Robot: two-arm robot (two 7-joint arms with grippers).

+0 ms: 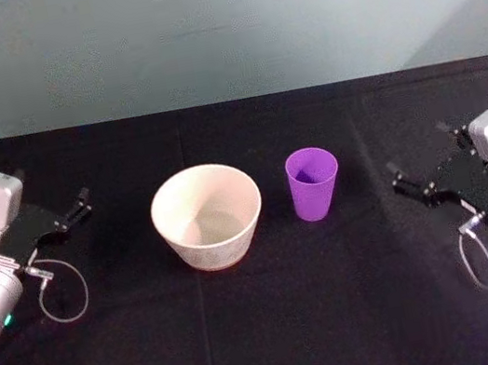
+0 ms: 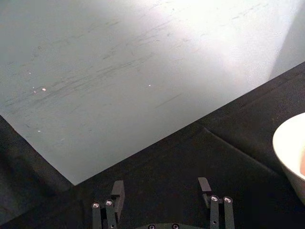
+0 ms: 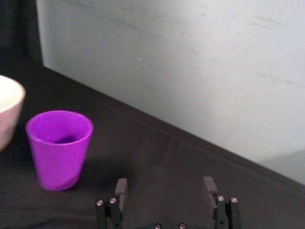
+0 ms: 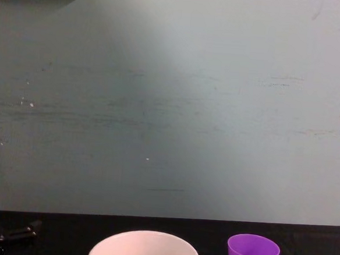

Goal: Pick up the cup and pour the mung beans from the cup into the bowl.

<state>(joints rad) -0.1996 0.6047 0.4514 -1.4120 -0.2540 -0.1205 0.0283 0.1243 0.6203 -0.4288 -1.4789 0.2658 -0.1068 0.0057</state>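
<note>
Reaching level matters: the right gripper point(image 1: 421, 156), spread wide and empty beyond the wide cream round bowl point(image 1: 206, 236), should straddle the small purple plastic cup point(image 1: 313, 184) just right of that bowl. The left gripper point(image 1: 74, 210) idles agape left of it.

No readable text, labels, brands or numbers on anything here. The small purple plastic cup point(image 1: 315, 191) and wide cream round bowl point(image 1: 211, 250) are plain.

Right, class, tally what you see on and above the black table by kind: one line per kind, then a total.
purple cup: 1
cream bowl: 1
robot tools: 2, the left tool and the right tool, both open
Total: 4
</note>
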